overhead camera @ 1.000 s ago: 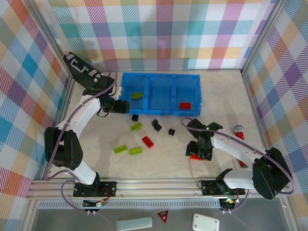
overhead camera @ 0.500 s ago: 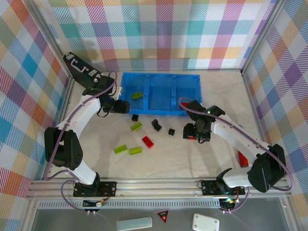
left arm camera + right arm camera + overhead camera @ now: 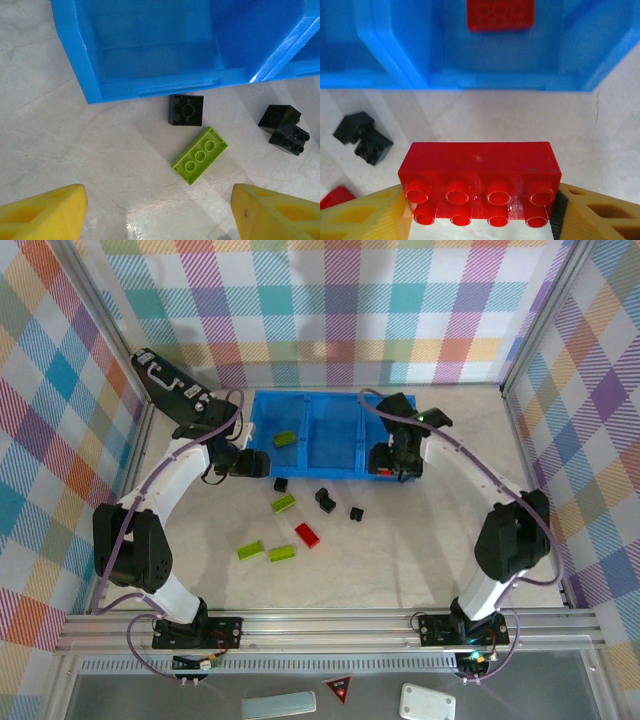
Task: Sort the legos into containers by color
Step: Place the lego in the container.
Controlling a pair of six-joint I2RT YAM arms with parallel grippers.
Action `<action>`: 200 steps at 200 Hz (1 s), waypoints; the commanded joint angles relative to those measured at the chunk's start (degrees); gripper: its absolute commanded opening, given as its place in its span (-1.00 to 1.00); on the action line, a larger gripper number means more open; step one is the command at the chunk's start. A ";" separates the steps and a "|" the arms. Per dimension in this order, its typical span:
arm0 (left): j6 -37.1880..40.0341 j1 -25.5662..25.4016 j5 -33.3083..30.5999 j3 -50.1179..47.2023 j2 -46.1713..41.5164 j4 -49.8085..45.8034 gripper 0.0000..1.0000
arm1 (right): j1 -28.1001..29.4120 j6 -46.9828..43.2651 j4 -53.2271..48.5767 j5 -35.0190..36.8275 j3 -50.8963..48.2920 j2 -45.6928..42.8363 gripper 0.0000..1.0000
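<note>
Snugly between the right fingers (image 3: 362, 217), a red lego (image 3: 479, 167)

Black briefcase (image 3: 165, 388) by plaid wall (image 3: 340, 310), pale marbled tabletop (image 3: 420, 560)

no text or number is readable; the red triangle sticker (image 3: 338, 690) bears a mark too small to make out.

tray (image 3: 330, 395) back-centre | loose bricks (image 3: 284, 503) on table (image 3: 400, 560) before it | case (image 3: 168, 392) left of it
</note>
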 commanded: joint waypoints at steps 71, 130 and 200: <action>0.37 0.61 0.48 -0.61 1.13 0.64 0.50 | -6.23 -6.51 0.44 -3.69 20.44 18.59 0.37; 0.32 0.61 0.54 -0.71 1.13 0.73 0.50 | -7.65 -7.90 -0.67 -3.75 30.44 29.52 0.37; 0.35 0.56 0.70 -0.74 1.16 0.62 0.50 | -8.69 -9.49 -0.59 -3.07 36.06 37.42 0.37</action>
